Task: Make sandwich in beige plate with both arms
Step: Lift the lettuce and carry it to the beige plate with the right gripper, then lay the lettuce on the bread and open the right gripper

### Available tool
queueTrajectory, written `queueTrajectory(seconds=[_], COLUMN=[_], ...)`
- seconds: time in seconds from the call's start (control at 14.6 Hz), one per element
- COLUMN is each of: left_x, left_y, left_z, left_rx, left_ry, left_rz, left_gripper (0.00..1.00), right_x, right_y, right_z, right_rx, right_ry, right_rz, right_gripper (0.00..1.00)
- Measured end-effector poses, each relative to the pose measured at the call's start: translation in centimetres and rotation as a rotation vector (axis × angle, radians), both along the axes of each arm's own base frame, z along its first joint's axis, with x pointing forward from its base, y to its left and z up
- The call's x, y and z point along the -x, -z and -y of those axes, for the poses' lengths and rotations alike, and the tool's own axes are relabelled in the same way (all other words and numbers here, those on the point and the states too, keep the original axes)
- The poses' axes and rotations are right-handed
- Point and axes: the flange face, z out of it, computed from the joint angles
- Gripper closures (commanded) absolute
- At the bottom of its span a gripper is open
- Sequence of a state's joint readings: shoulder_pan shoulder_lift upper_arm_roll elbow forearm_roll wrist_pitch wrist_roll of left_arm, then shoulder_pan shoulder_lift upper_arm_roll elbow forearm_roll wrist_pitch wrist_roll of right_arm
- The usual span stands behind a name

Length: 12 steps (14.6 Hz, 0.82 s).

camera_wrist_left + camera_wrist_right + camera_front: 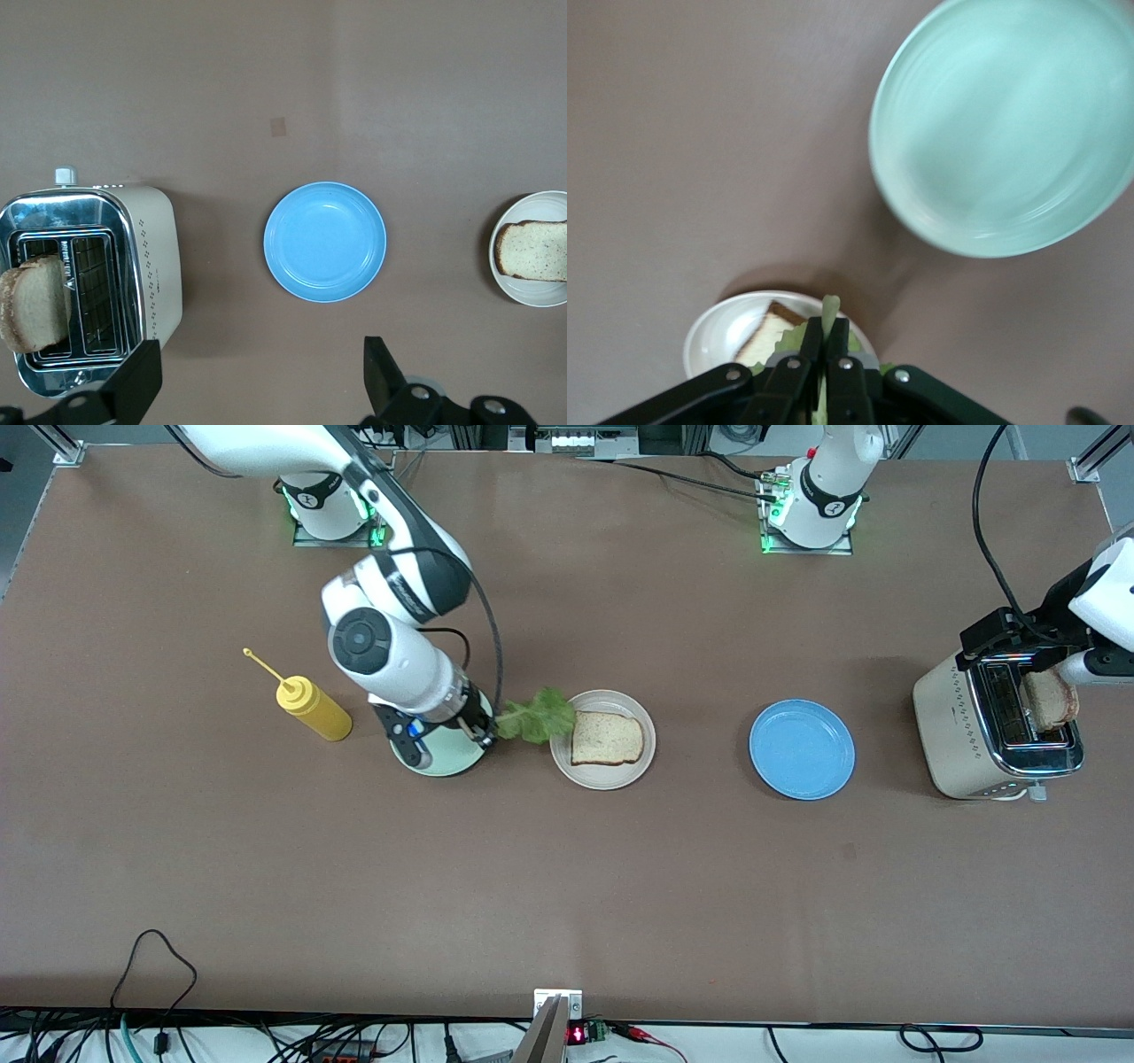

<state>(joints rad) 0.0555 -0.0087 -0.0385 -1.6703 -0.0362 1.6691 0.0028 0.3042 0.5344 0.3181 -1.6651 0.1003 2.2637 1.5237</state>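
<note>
A bread slice (607, 739) lies on the plate (638, 766) beside another plate (802, 749).

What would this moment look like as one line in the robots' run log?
right hand: shut on lettuce leaf, beside beige plate | left hand: open, over toaster | bread slice: on beige plate

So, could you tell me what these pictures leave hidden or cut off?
- Front view: the right arm covers most of the mint-green plate.
- Front view: the left arm over the toaster is cut by the frame edge.
- Right wrist view: the right gripper hides most of the lettuce leaf.
</note>
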Motion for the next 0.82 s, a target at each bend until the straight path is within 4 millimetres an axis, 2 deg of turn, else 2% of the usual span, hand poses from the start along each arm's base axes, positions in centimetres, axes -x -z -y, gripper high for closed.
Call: queueTrajectory(seconds=[0.14, 0.27, 0.48, 0.69, 0.82], left_x=[0.0, 0.0, 0.0, 0.0, 0.0], left_y=[0.1, 0.2, 0.4, 0.6, 0.8], left_z=[-0.1, -0.1, -0.2, -0.8, -1.9], left_rx=[0.000, 0.000, 0.000, 0.001, 0.001], left_ry=[-0.001, -0.002, -0.004, -0.014, -0.034], left_rz=[-0.003, -0.008, -0.012, -0.016, -0.020], left_gripper=[0.00, 0.00, 0.00, 0.00, 0.00], right_x=[0.1, 0.0, -0.5, 0.6, 1.5], right_y=[2.3, 3.5, 4.4, 6.3, 7.7], right_z=[-2.5, -4.4, -6.3, -8.1, -9.0], right_rx=[-0.021, -0.043, -0.086, -0.094, -0.087], right_ry=[0.065, 0.118, 0.202, 0.233, 0.229], right_rz=[-0.011, -0.015, 0.001, -0.014, -0.030], right_gripper=[1.00, 1.00, 1.00, 0.99, 0.70])
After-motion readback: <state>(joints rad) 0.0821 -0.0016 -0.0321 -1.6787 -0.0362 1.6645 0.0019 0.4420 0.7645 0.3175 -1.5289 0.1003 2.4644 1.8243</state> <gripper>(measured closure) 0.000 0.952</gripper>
